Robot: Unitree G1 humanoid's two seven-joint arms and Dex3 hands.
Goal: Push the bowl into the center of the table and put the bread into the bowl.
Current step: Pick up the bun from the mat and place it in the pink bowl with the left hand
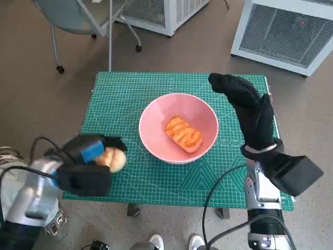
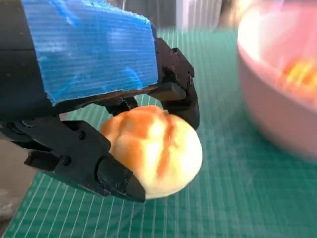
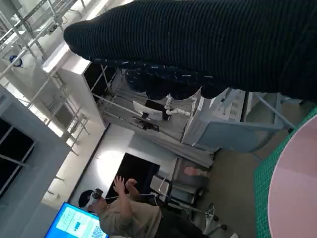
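here, head view: a pink bowl [image 1: 178,127] sits near the middle of a green mat [image 1: 119,99] covering the table, and a long orange-glazed pastry [image 1: 183,134] lies inside it. the left hand [image 1: 83,164] is at the mat's near left corner, well apart from the bowl, its fingers closed around a round bun [image 1: 113,159]; the bun's pale top shows just beside the blue tape. the right hand [image 1: 248,107] stands to the right of the bowl, raised, its gloved fingers extended and held together, bent over at the tips toward the far edge; it holds nothing and does not touch the bowl's rim as far as the view shows.

left wrist view: the left hand [image 2: 94,99] grips the bun [image 2: 156,151] between black fingers [image 2: 99,168] on one side and above; the bun is golden with a browner streak across its crown. beneath it lies the mat [image 2: 223,198]. the bowl [image 2: 277,99] appears blurred beside it, apart from the bun, with an orange patch inside.

right wrist view: the right hand [image 3: 208,39] forms a dark knitted band; its fingers are not shown clearly. an edge of the bowl [image 3: 297,193] and a sliver of mat [image 3: 262,173] are seen. a person [image 3: 129,213] sits in the background with a hand raised, beside a blue screen [image 3: 74,225].

floor in the head view: a chair [image 1: 78,21] and white grilled units [image 1: 286,31] beyond the table.
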